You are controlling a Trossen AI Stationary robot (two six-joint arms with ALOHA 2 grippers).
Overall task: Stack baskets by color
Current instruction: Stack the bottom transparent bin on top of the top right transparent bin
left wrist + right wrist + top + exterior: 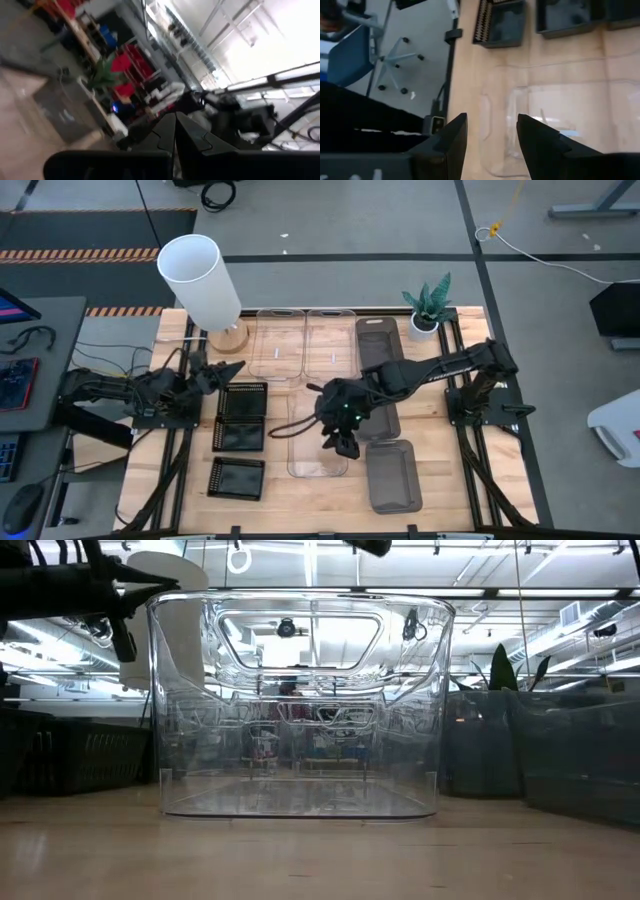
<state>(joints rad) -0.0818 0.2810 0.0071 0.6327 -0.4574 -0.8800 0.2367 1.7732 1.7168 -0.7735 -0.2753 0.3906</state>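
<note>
A clear basket (305,460) (300,705) stands upright on the table near its front middle. My right gripper (340,445) (492,132) hovers open above that basket's near end (560,125), with nothing between its fingers. Two more clear baskets (280,345) (330,345) stand side by side at the back. Smoky grey baskets lie at the back right (378,345), under my right arm (385,422) and at the front right (392,477). Three black grid baskets (243,402) (240,435) (237,477) sit in a row on the left. My left gripper (222,373) (175,125) waits shut at the left.
A white cylindrical lamp (205,285) stands at the back left and a small potted plant (428,305) at the back right. Bare wood lies along the table's near edge (300,505). Black frame rails (180,460) run along both sides.
</note>
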